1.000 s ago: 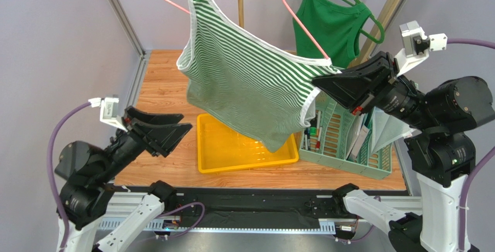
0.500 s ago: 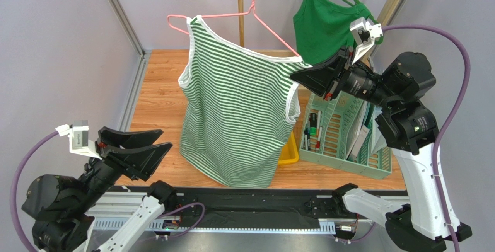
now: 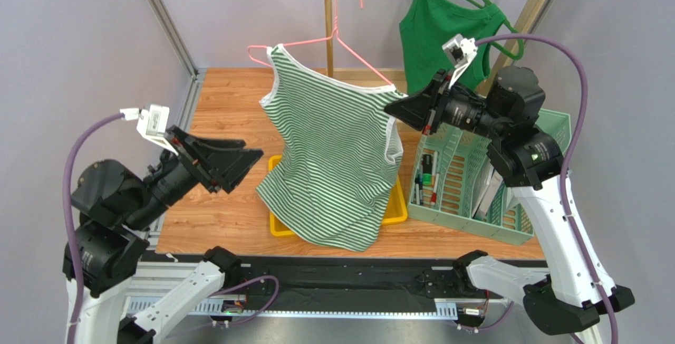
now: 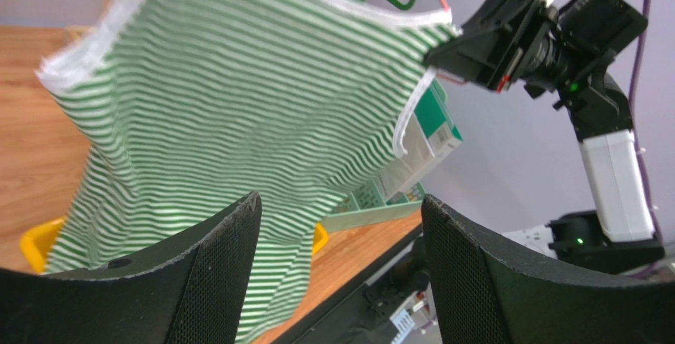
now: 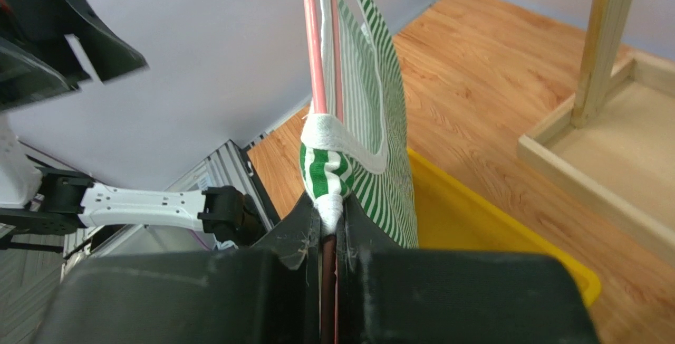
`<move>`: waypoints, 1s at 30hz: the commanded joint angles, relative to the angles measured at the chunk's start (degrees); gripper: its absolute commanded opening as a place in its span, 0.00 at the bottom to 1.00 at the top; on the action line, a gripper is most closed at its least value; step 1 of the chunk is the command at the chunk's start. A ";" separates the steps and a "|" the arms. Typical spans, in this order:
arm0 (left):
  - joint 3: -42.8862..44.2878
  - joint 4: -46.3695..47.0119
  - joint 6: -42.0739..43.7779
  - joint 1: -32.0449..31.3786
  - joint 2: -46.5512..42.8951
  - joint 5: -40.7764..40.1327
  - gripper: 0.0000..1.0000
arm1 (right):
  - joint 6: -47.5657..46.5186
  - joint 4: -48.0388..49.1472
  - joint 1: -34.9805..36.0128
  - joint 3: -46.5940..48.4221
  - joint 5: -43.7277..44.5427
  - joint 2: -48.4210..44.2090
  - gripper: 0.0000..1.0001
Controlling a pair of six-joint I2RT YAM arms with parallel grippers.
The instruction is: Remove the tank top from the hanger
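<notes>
A green-and-white striped tank top hangs on a pink wire hanger in mid-air over the table. My right gripper is shut on the hanger's right end together with the top's white shoulder strap. The hanger's wire runs up from the jaws in the right wrist view. My left gripper is open and empty, to the left of the top and apart from it. The top fills the left wrist view beyond the open fingers.
A yellow tray lies on the wooden table under the top. A mint-green organiser basket with pens and papers stands at the right. A plain green tank top hangs on a green hanger at the back. A wooden post stands behind.
My right gripper has moved the hanger and top left and tilted the hanger upright. The top now hangs more to the middle. My left arm is back about where it was, still open.
</notes>
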 commanded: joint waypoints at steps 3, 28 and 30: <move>18.50 -3.92 9.24 -0.03 15.84 -4.11 0.76 | -1.16 3.07 1.16 -4.82 4.73 -6.22 0.00; 26.11 -5.69 8.56 -0.03 33.71 -14.12 0.75 | -2.04 2.37 8.11 -6.41 8.95 -7.45 0.00; 26.19 -5.51 8.39 -0.03 33.88 -14.74 0.75 | -2.13 2.46 8.46 -6.50 8.86 -7.63 0.00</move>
